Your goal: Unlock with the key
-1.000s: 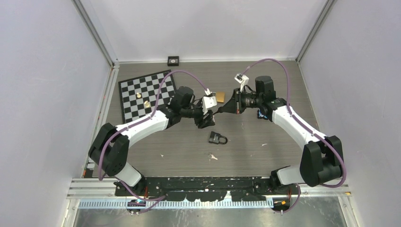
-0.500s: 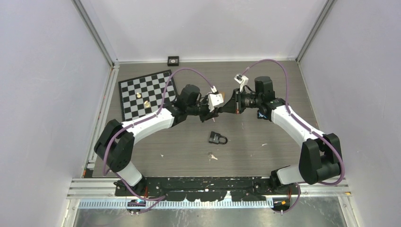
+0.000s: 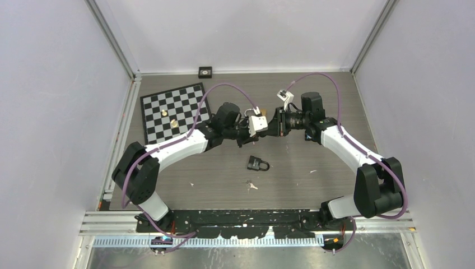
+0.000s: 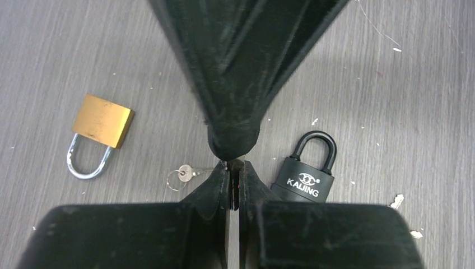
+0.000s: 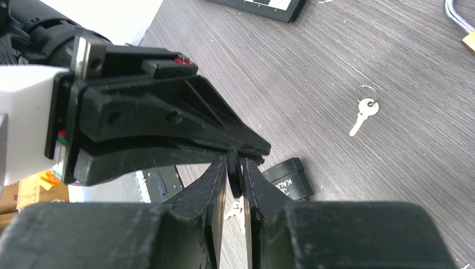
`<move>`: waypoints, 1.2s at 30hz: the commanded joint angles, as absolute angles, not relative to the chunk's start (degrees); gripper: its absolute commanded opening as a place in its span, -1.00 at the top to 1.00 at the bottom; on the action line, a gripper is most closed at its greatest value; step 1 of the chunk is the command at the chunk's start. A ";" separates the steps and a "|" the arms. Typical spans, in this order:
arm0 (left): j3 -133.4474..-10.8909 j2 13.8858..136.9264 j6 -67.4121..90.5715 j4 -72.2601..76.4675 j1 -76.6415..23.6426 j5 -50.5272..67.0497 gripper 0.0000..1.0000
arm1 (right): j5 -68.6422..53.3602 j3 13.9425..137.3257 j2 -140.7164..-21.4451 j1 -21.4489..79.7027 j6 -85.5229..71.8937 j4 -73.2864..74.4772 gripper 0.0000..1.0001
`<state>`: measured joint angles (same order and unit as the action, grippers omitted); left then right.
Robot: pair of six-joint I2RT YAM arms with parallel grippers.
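Observation:
Above the table's middle my two grippers meet tip to tip around the key. My left gripper is shut on the key's metal blade. The key's black head stands between the fingers of my right gripper, whose jaws are slightly parted, with a thin gap beside the head. In the top view the left gripper and right gripper touch noses. The black padlock lies flat on the table just below them, its shackle closed.
A brass padlock and a small silver key on a ring lie on the table near the black one. Another small key lies nearer the bases. A chessboard sits at the back left, a small black box by the far wall.
My left gripper moved right to meet the right gripper and closed on the key's blade. The right gripper's jaws have loosened around the key's head.

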<state>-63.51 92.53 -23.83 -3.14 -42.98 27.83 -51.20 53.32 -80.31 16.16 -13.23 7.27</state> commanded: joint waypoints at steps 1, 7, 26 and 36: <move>-65.22 91.23 -26.17 -4.39 -44.38 28.39 1.00 | -52.71 53.61 -80.39 16.35 -14.17 3.70 0.52; -65.31 91.29 -26.25 -4.41 -44.47 28.13 1.00 | -53.20 53.53 -80.55 16.35 -14.41 3.36 0.50; -63.74 90.40 -27.30 -7.15 -44.47 32.24 1.00 | -53.26 57.75 -80.91 16.35 2.47 19.05 0.04; -69.20 91.59 -29.12 -21.25 -44.34 41.45 1.00 | -51.95 62.11 -75.23 17.11 21.07 35.21 0.01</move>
<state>-64.69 92.53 -27.73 -13.93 -44.38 34.87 -52.25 58.74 -80.18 16.71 10.81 28.40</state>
